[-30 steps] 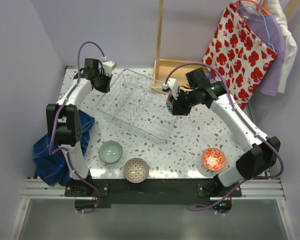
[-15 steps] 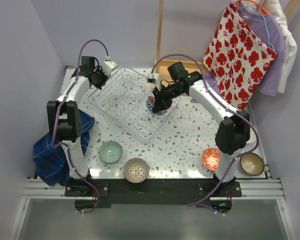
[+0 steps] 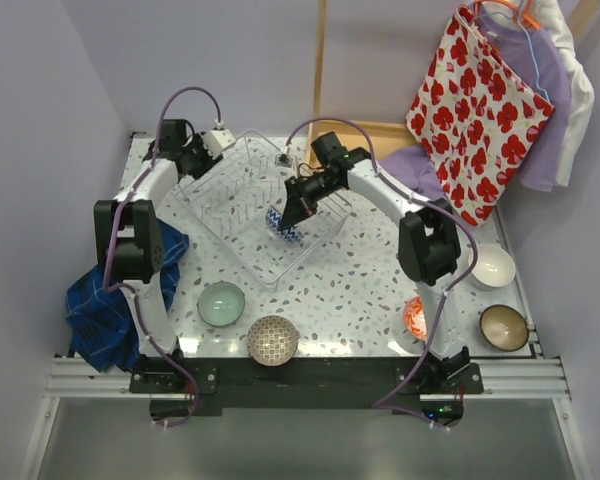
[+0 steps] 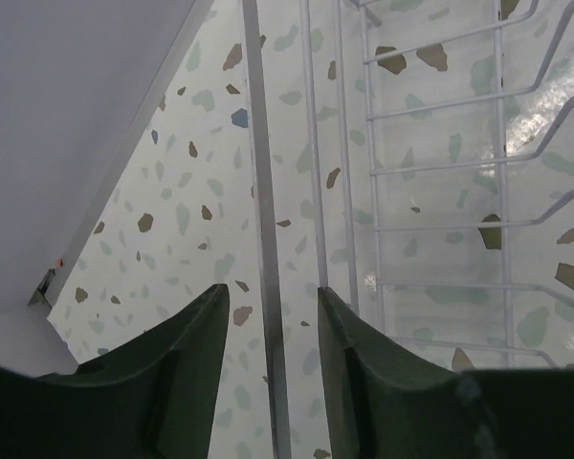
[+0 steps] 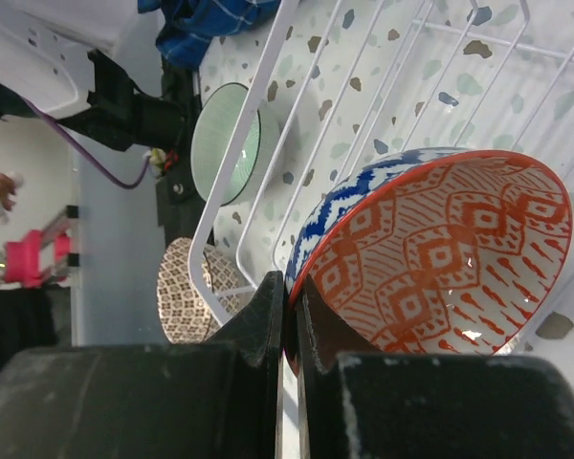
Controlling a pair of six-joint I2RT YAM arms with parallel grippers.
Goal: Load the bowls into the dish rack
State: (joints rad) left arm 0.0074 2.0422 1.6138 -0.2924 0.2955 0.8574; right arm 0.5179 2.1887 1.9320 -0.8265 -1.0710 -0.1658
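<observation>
The clear dish rack (image 3: 242, 215) lies askew at the table's back left. Over its right half my right gripper (image 3: 292, 212) is shut on the rim of a red-and-blue patterned bowl (image 3: 279, 224), tilted on edge inside the rack (image 5: 383, 86); the bowl (image 5: 440, 253) fills the right wrist view beside the gripper (image 5: 292, 298). My left gripper (image 3: 202, 150) is open at the rack's far left corner, its fingers (image 4: 187, 354) standing either side of the rack's rim wire (image 4: 264, 239) without touching it. On the table sit a pale green bowl (image 3: 221, 303), a brown net-patterned bowl (image 3: 272, 340), a red bowl (image 3: 413, 315), a white bowl (image 3: 492, 265) and a brown glazed bowl (image 3: 504, 327).
A blue cloth (image 3: 105, 300) hangs over the table's left edge. A shallow wooden box (image 3: 355, 135) and a purple cloth (image 3: 415, 165) lie behind the rack. A red floral bag (image 3: 480, 100) hangs at the back right. The right arm partly covers the red bowl.
My left gripper has opened and let go of the rack's rim. The right arm has swung left, carrying the patterned bowl down into the rack. The rack has shifted left and turned.
</observation>
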